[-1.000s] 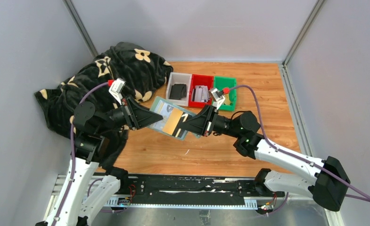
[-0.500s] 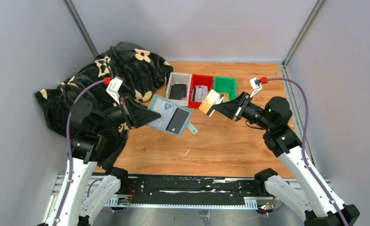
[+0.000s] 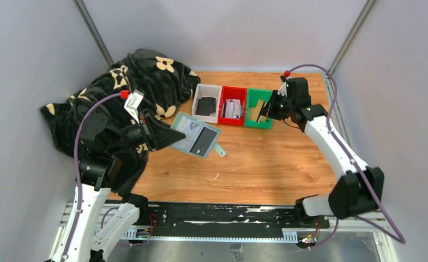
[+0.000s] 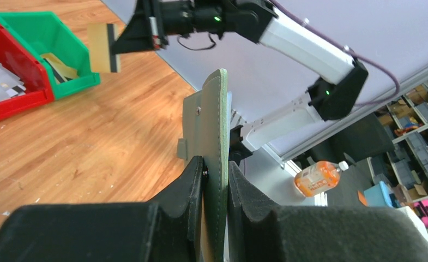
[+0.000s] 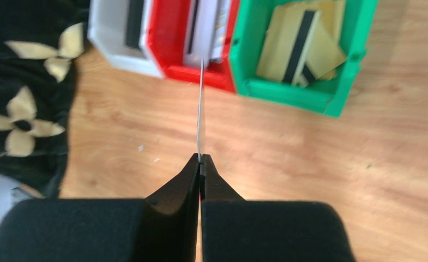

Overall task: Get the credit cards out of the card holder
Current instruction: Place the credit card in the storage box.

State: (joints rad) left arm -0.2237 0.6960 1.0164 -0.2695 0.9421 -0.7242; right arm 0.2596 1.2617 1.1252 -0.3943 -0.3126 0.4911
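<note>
"What is each pincer doing?"

"My left pincer [image 4: 214,169] is clamped on one edge of the card holder [image 3: 192,136], lifting it open and tilted off the table [image 3: 266,164] so the slots face my other arm; a black card [image 3: 203,141] sits in one slot, so I judge the job is unfinished."

"And the right?"

"My right pincer [image 5: 200,161] is pinched tight on a gold card [image 4: 103,48], gripping one end so most of it hangs free; it hovers by the green tray [image 3: 257,125], where other gold cards [image 5: 304,43] lie."

"Why that tray?"

"The trays look sorted by colour: black in the white tray [image 3: 206,119], silvery cards [image 3: 232,108] in the red tray [image 3: 231,121]; gold should go in green."

"Any risk?"

"In my wrist view the card lines up nearer the red tray's wall; I would centre it over green before letting go."
</note>
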